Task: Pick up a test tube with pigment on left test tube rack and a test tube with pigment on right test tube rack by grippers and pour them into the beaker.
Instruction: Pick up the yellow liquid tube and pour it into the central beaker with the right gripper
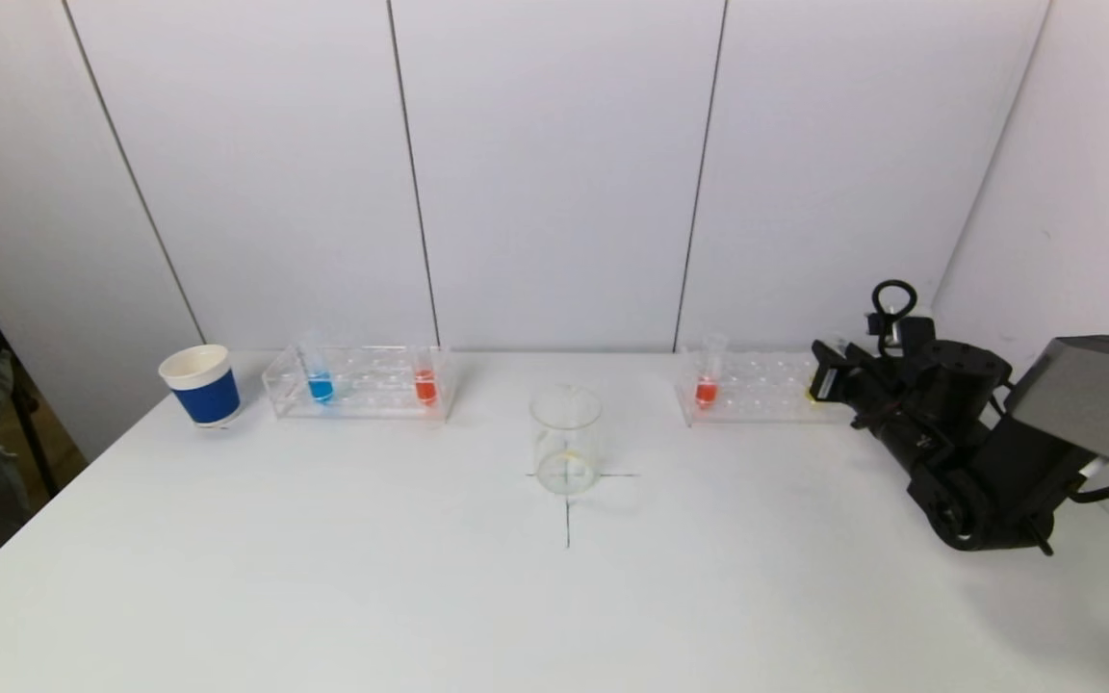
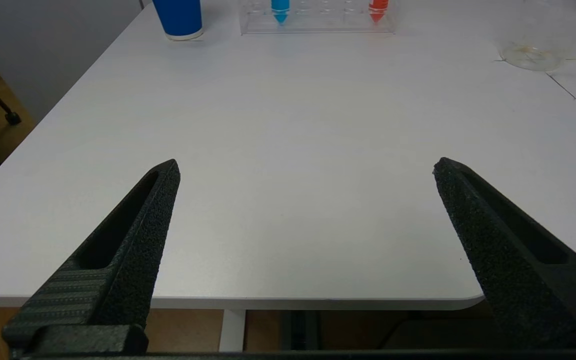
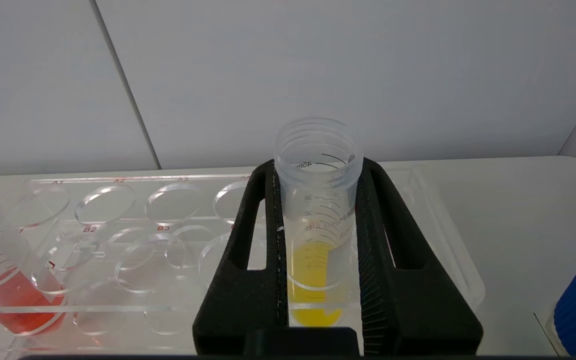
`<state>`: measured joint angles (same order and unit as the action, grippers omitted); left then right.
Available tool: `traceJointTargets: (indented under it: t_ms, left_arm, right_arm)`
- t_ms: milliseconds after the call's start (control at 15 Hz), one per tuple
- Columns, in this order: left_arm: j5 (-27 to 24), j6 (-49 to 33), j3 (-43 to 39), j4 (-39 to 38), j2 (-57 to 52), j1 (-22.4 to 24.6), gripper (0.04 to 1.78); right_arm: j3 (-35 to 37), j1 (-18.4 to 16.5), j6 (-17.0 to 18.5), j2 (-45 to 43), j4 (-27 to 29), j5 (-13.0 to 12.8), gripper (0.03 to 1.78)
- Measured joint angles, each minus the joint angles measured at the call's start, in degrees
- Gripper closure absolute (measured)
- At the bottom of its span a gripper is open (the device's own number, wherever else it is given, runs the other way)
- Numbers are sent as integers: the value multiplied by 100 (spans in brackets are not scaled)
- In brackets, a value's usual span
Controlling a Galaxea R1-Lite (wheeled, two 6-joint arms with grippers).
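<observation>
A clear plastic test tube with yellow pigment (image 3: 318, 220) is standing upright in a hole at the right end of the transparent acrylic right test tube rack (image 1: 757, 390), its open threaded mouth rising above the rack top. In the same rack, a clear graduated tube holding red-orange pigment (image 1: 708, 380) is sitting near the left end. The transparent left test tube rack (image 1: 362, 383) is holding a tube with blue pigment (image 1: 320, 380) toward its left end and a tube with orange-red pigment (image 1: 425, 378) toward its right. A clear glass beaker (image 1: 566, 439) is standing upright between the racks, nearer the table's front, a faint yellowish trace lying at its bottom.
</observation>
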<state>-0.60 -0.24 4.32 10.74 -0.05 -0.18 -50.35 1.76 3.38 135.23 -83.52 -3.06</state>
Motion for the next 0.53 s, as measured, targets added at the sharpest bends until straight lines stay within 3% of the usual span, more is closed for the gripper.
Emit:
traceJointTargets:
  t_ms: [533]
  left_arm:
    - [-2,0,0,0,0,0,5]
  right_arm:
    - [82,39,-7,-670,469,4,135]
